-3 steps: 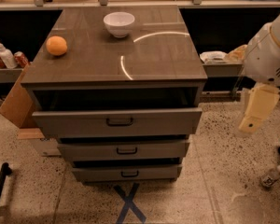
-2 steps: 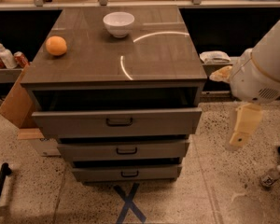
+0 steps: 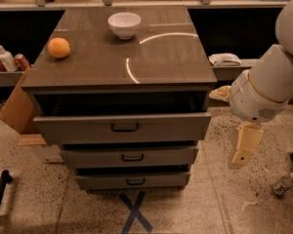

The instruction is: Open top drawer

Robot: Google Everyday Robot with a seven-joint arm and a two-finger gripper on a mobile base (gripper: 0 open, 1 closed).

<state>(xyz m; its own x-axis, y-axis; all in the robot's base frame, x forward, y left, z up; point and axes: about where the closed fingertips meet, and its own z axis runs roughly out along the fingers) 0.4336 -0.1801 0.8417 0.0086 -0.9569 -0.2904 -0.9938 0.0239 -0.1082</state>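
The top drawer (image 3: 122, 128) is the widest of three grey-brown fronts on the cabinet. It stands pulled out toward me, with a dark gap under the cabinet top, and its small dark handle (image 3: 125, 127) is at its centre. My gripper (image 3: 243, 147) hangs from the white arm (image 3: 268, 84) to the right of the cabinet, level with the drawers. It is apart from the top drawer's right end and holds nothing that shows.
On the cabinet top (image 3: 161, 62) sit a white bowl (image 3: 124, 24) and an orange (image 3: 59, 48). Two narrower drawers (image 3: 131, 156) lie below. A cardboard box (image 3: 17, 106) leans at the left. Bottles (image 3: 6, 58) stand on the left shelf. A blue X (image 3: 135, 212) marks the floor.
My arm has swung left and down, bringing the gripper closer to the cabinet's right side. The drawer has not visibly moved.
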